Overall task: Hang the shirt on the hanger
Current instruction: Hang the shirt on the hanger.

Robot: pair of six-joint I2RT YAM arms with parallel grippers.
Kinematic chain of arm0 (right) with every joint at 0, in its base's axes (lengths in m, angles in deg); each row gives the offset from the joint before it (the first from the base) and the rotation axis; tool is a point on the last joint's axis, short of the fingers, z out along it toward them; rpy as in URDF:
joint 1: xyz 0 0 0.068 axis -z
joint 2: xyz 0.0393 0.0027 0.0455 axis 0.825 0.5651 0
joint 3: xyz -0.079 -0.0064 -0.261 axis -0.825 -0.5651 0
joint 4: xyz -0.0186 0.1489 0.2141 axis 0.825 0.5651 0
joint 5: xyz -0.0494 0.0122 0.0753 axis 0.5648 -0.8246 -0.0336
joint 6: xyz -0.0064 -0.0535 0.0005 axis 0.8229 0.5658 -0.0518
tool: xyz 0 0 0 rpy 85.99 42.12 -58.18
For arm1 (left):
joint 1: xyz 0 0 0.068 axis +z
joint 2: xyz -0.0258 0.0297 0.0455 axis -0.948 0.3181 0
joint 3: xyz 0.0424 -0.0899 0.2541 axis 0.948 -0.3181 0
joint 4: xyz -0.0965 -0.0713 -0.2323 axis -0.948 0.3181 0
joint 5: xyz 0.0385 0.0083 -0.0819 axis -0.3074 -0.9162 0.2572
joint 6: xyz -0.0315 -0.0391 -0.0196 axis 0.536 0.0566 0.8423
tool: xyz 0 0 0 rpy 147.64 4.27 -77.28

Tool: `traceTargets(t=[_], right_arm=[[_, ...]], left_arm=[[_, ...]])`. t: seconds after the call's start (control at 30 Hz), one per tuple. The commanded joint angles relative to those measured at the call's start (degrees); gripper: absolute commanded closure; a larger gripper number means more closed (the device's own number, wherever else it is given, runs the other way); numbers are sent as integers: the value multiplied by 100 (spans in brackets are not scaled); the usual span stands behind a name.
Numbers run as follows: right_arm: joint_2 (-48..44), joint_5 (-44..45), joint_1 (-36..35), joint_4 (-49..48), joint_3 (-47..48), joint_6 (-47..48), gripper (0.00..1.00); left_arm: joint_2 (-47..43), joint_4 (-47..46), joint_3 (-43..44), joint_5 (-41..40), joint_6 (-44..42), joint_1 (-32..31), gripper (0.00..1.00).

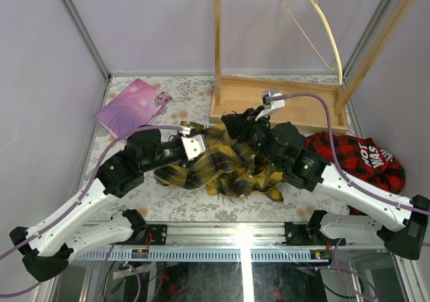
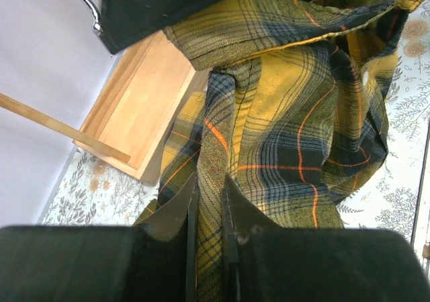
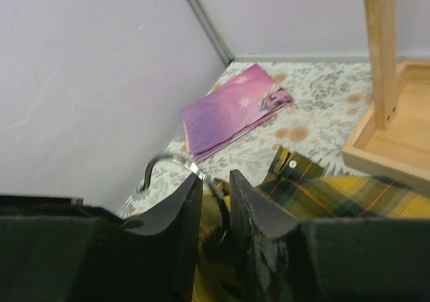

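Yellow plaid shirt point(image 1: 225, 161) bunched mid-tabletop point(image 1: 188, 211) by rack base point(image 1: 282, 103), L jaws clamped on a fold, R jaws nearly together at hanger point(image 3: 172, 157) hook, can't tell if gripping; imo confirm hook grip, then lift collar w/ L, feed hanger in slow.

Pale lilac walls point(image 1: 154, 26) — floral tablecloth point(image 1: 195, 95), wooden rack point(image 1: 282, 108)

**Plaid laundry spread across a flower-patterned table**
The table point(image 1: 201, 211), covered in a pale floral print, carries a yellow-and-black plaid shirt point(image 1: 222, 167) crumpled at its middle. A red-and-black plaid garment point(image 1: 356, 157) lies bunched at the right, a flat purple packet point(image 1: 131, 107) at the far left, and a wooden rack base point(image 1: 309, 114) at the far edge.
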Motion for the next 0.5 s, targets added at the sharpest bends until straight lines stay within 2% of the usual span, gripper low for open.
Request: traceTargets(t=[0.0,0.13,0.27,0.3,0.33,0.37,0.47], right_arm=[[198,778,70,-494,621,452,70],[319,778,67,-482,810,556,68],[315,778,65,-529,782,670,85],[306,778,68,-530,810,759,93],[302,779,63,-516,866,881,98],[302,778,68,-479,949,1047,100],[274,697,68,-316,1203,1520,100]], left_arm=[[-133,-561,140,85,98,-10,100],[-162,-561,96,55,103,-9,100],[-230,-561,57,34,134,-10,99],[-249,-561,44,7,165,-15,93],[-274,-561,39,-25,220,-14,81],[-304,-585,31,-64,294,-8,64],[-470,-802,-61,-210,777,-8,21]])
